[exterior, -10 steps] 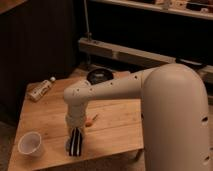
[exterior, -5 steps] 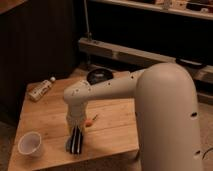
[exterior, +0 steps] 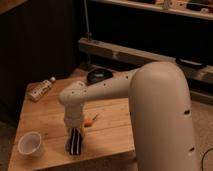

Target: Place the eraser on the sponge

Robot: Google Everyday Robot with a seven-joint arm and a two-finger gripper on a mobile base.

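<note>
- The eraser (exterior: 75, 143), black with a pale stripe, stands upright near the front edge of the wooden surface (exterior: 47, 117).
- A dull blue-grey patch at its foot looks like the sponge (exterior: 67, 145), mostly hidden.
- My claw (exterior: 75, 134) points straight down onto the eraser; I cannot tell whether it is grasping or released.
- An orange carrot-shaped thing (exterior: 90, 121) lies just beside my wrist.
- A white cup (exterior: 30, 144) stands front left, and a bottle (exterior: 41, 90) lies behind; its label is unreadable.
- The claw sits slightly lower than it was half a second ago.

Arm bent, pincer (exterior: 75, 142) pointing down, low-centre
</note>
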